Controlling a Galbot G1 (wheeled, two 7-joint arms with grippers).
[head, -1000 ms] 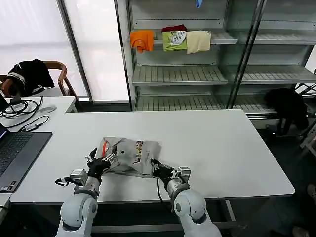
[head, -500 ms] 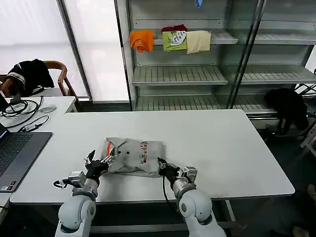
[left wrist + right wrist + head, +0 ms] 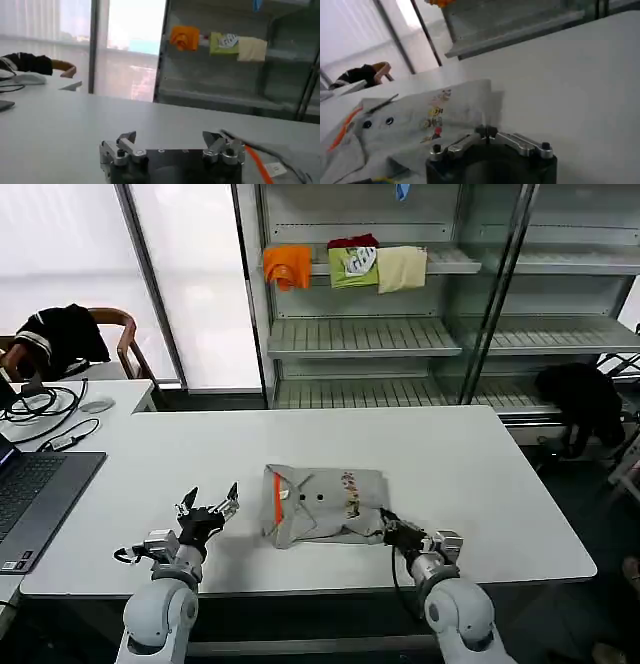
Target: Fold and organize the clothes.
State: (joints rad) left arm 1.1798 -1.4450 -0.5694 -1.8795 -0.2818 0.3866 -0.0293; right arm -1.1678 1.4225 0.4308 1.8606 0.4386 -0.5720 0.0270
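Grey cloth, a folded shirt [image 3: 322, 504] with an orange collar lining and a small coloured print, is seen lying on the white bench [image 3: 480, 474], toward the robot's edge and a little right of the middle. The right tool [image 3: 392, 531] is clenched on the shirt's near right corner, its fingers pinched together on the fabric in the right wrist view [image 3: 485, 132]. The left tool [image 3: 208, 511] is held released, fingers spread, just beside the shirt on its collar side and not touching it; in the left wrist view [image 3: 172, 145] its fingers are seen wide apart with bare bench between them.

The step in hand is judged to be a drag or straightening of the folded shirt by its corner. It is best done low and slow, so that the folds are not pulled open; the free collar side could be steadied by the left tool if the layers slide. A lifted corner would risk the fold being undone.

Behind the shirt, metal shelves [image 3: 365, 334] are seen, with folded coloured clothes [image 3: 345, 264] on an upper shelf. Left of the shirt, a laptop [image 3: 30, 494] and cables [image 3: 40, 409] are set on a second bench, and a dark jacket [image 3: 55, 334] is draped over a chair [image 3: 125, 334].
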